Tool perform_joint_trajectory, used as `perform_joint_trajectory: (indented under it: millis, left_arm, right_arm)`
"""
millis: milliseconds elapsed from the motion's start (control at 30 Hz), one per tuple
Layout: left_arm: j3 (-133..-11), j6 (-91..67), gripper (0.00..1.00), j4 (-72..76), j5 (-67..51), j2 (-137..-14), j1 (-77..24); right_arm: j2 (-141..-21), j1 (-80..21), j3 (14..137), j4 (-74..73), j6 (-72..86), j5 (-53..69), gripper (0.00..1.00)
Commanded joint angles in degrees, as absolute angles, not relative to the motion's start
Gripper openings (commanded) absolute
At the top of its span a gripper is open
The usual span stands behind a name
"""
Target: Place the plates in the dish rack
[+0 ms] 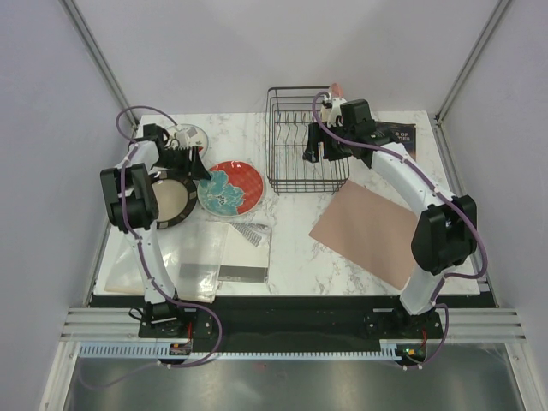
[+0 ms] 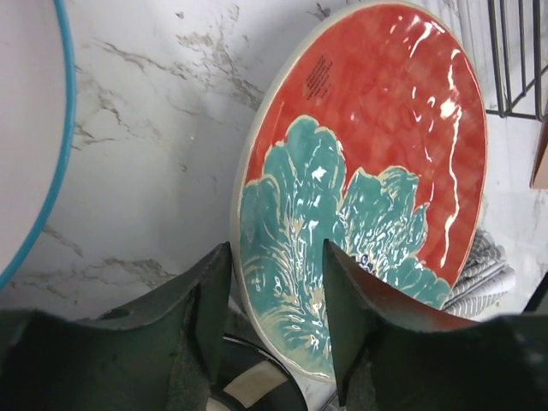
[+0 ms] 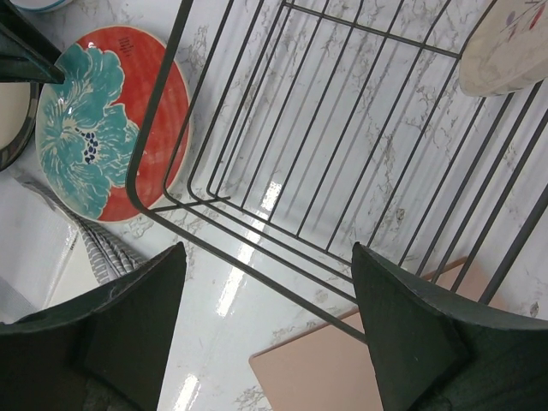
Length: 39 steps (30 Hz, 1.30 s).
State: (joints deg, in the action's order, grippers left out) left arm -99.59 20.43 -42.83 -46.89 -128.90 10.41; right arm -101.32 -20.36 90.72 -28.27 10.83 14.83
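As the half-open left gripper (image 2: 276, 274) straddles the round red teal-flowered plate (image 2: 385, 154) beside the black wire rack (image 1: 287, 171), it should pinch next; right gripper (image 3: 267, 257) gapes empty.

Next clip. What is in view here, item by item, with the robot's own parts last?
red plate: one, red with teal flower, flat on the table left of the rack
brown-rimmed plate: one, cream centre, left of the red one, partly under the left arm
white plate: one, far left
twig plate: one, cream, at the rack's edge; whether it is seated cannot be told
dish rack: one, black wire, far centre
mat: one, pinkish-brown, near right
book: one, dark, far right
plastic bags: count unclear, clear, near left
striped cloth: one, grey-white, by the red plate
table: one, white marble
left gripper: astride the red plate's rim
right gripper: open, above the rack
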Motion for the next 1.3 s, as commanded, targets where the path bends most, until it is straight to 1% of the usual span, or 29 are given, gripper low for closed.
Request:
perform_joint_trajectory:
  millis: [0,167,233,267,333,367,467,633,733,767,900,1067,1267]
  left_arm:
    - [-103.9,26.1,0.50,-50.8,-52.8,-132.5,10.3]
    - [-104.3,27.1,0.38,-53.1,-54.1,-134.2,9.9]
    - [-104.5,27.2,0.30,-53.3,-54.6,-134.6,9.9]
    - [-104.6,27.1,0.25,-53.3,-54.6,-134.7,9.9]
    - [-105.1,27.2,0.19,-53.3,-55.1,-134.8,9.8]
    - [-105.4,26.9,0.14,-53.3,-55.4,-134.7,10.0]
    - [-106.8,25.9,0.03,-53.4,-56.1,-134.6,10.2]
    - [-109.1,25.1,0.02,-53.4,-59.6,-132.3,11.0]
    - [-109.5,25.3,0.02,-53.4,-63.5,-129.0,11.7]
    - [-109.5,25.8,0.02,-53.7,-64.3,-128.2,11.9]
    - [-109.3,27.1,0.02,-55.3,-68.7,-123.9,12.2]
    - [-108.9,28.7,0.02,-57.7,-70.7,-119.7,12.6]
    - [-109.1,30.8,0.02,-61.4,-71.7,-117.4,12.9]
  right_arm:
    - [-102.4,-19.8,93.9,-27.2,12.0,16.6,0.85]
    - [-102.7,-19.8,94.0,-27.2,12.4,17.0,0.85]
    - [-102.7,-19.7,93.7,-27.2,12.4,16.9,0.85]
    - [-102.6,-19.7,93.6,-27.2,12.4,16.9,0.85]
    - [-102.3,-19.7,93.1,-27.1,12.5,16.7,0.85]
    - [-102.2,-19.8,92.9,-27.2,12.5,16.7,0.85]
    - [-101.9,-19.8,92.5,-27.2,12.5,16.7,0.85]
    - [-101.4,-19.8,94.0,-27.2,11.2,17.9,0.85]
    - [-101.4,-19.7,95.6,-26.5,8.9,23.9,0.83]
    - [-101.8,-19.7,96.0,-25.9,8.9,29.3,0.83]
    - [-104.5,-20.2,97.6,-23.4,9.8,38.9,0.80]
    - [-107.2,-20.9,99.8,-22.9,9.8,41.8,0.80]
    - [-110.7,-21.0,102.4,-22.9,8.3,43.8,0.80]
